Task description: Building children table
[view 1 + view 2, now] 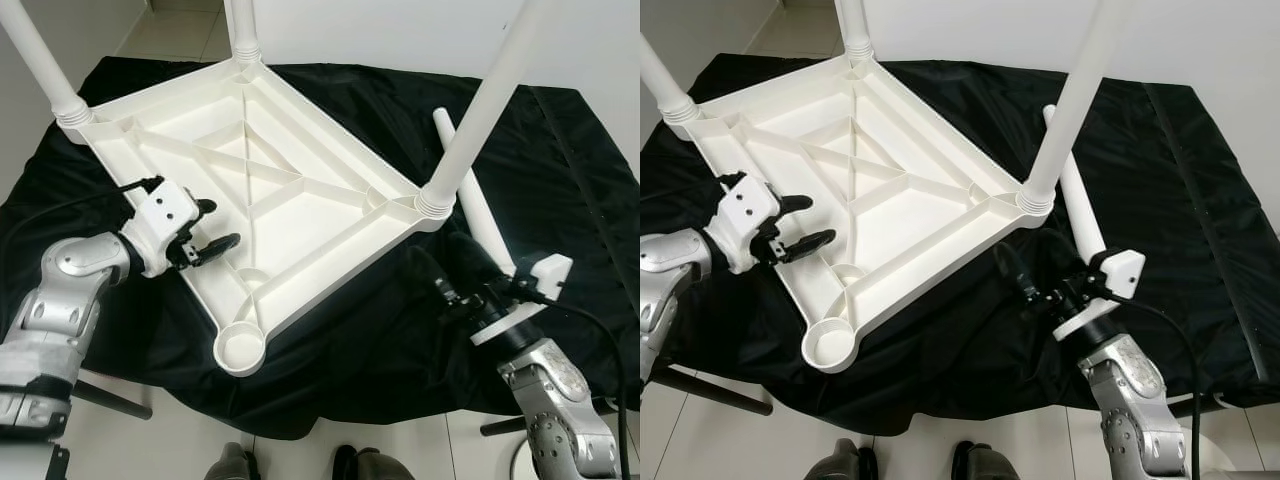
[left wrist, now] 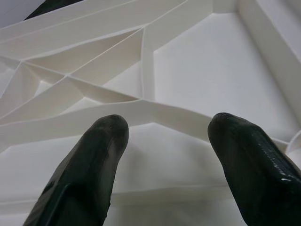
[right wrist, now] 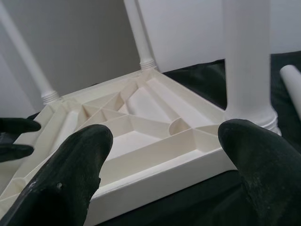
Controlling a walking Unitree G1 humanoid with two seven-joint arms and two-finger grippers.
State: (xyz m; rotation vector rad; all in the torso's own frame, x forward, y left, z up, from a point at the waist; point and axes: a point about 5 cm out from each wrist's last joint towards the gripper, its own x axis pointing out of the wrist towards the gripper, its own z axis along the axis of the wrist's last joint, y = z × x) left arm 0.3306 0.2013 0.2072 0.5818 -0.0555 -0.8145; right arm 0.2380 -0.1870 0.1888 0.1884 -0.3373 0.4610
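Three white legs already stand upright in the corner sockets of a white plastic children's tabletop (image 1: 270, 170), which lies upside down on a black cloth (image 1: 560, 180), ribbed underside facing up. It rests this way so the sockets point upward and legs can be fitted from above. The fourth socket (image 1: 240, 347), at the corner nearest the robot, is empty. The fourth leg (image 1: 478, 205) lies loose on the cloth, just beside the tabletop's right corner and partly behind the standing leg (image 1: 480, 115) there.

The left gripper (image 1: 215, 225) hovers over the tabletop's near-left edge. Its two black fingers are spread apart and hold nothing; the left wrist view looks between them onto the ribs just below. It seems placed to steady the tabletop.

The right gripper (image 1: 1015, 268) reaches low over the cloth toward the tabletop's right corner, close to the loose leg. Its fingers are also spread wide and empty; the right wrist view looks between them at the tabletop's rim and the standing leg's base. It appears poised to pick up the loose leg, the last piece.
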